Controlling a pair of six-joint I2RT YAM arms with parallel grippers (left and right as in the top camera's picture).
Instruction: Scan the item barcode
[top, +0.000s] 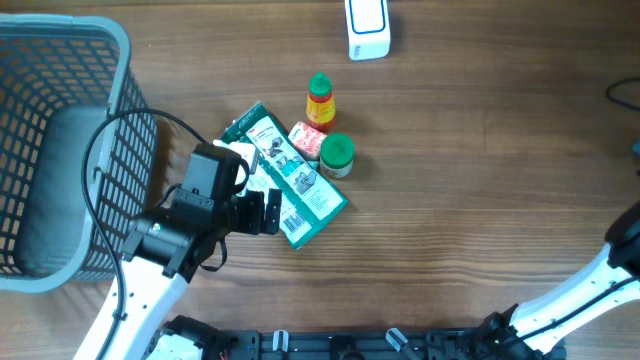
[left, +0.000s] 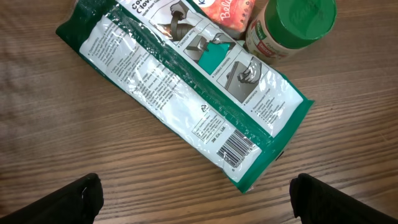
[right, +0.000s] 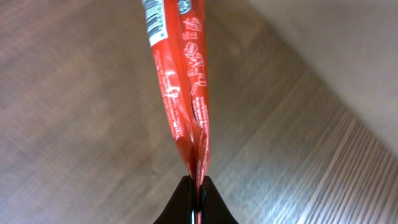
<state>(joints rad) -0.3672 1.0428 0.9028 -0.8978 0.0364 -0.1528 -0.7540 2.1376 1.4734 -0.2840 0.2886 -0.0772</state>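
— Desk (top: 480, 180) contents, biggest first?
— Grey mesh basket (top: 120, 45) at the far left. Then a green-and-white pouch (top: 300, 185) near the centre, lying flat, with its barcode (left: 238, 149) face up at the near end.
— And the arms?
— Over that pouch the left end effector (left: 199, 200) hangs with fingers spread wide, touching nothing. The right end effector (right: 198, 199) is pinched tight on a red wrapper (right: 183, 93), which carries a second barcode (right: 155, 15) at its far end.
— Smaller things?
— White scanner (top: 367, 28) at the far edge, and a green-lidded jar (top: 336, 155) just beside the pouch.

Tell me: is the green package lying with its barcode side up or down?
Up. The green package lies flat on the table, and its barcode shows near one end.
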